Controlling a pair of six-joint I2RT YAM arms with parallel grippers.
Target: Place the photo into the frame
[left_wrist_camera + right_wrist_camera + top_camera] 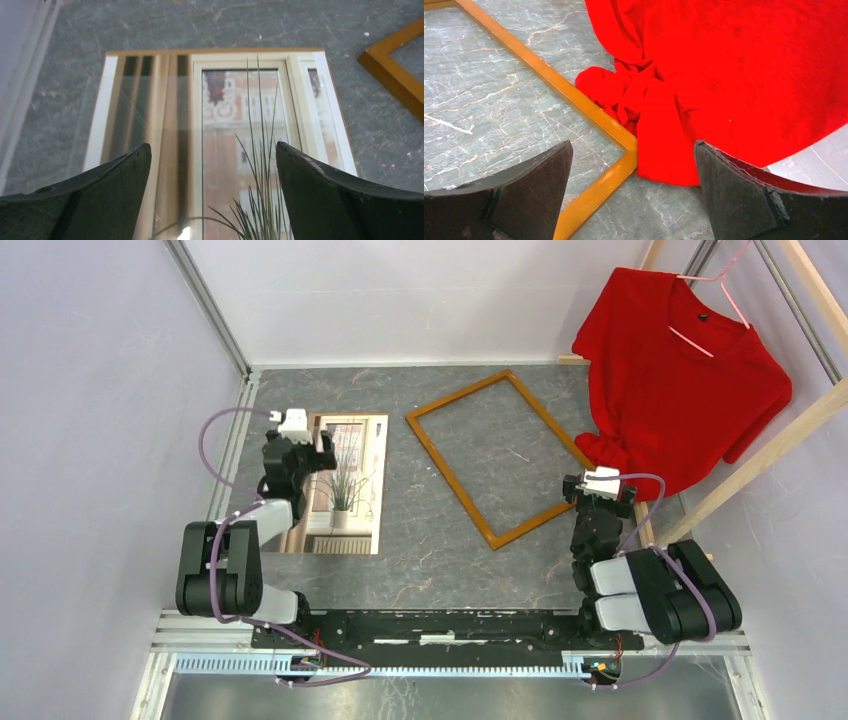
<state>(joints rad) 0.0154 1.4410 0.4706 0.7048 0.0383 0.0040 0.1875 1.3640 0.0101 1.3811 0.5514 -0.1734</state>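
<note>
The photo (345,485) lay face up and flat, well to the left of the frame (450,482), with bare table (440,570) between them. In the overhead view the left gripper (318,448) hung over the photo's far left part, jaws spread wide and holding nothing. The right gripper (596,490) hung just beside the frame's right corner, equally wide and empty. The frame lay flat and turned at an angle on the grey marbled table, white walls standing around it. Right of the frame a red shirt (680,380) hung from a pink hanger (715,300) on a pale wooden rack (760,465), its hem bunched against the frame's right rail. Both arms were folded back at the elbow and reached forward from their bases at the near edge.

From the left wrist, the photo (240,140) filled the gap between the two dark fingers (115,185), below them and apart from them; they did not touch it. A thin brown edge (215,50) showed along its far side. One corner of the frame (395,75) showed at upper right on the grey table (45,110).

From the right wrist, the frame (579,100) ran diagonally, its corner between the parted fingers (744,190) and below them. The shirt (724,75) lay heaped just beyond that corner, touching the rail, on the table (484,90).
</note>
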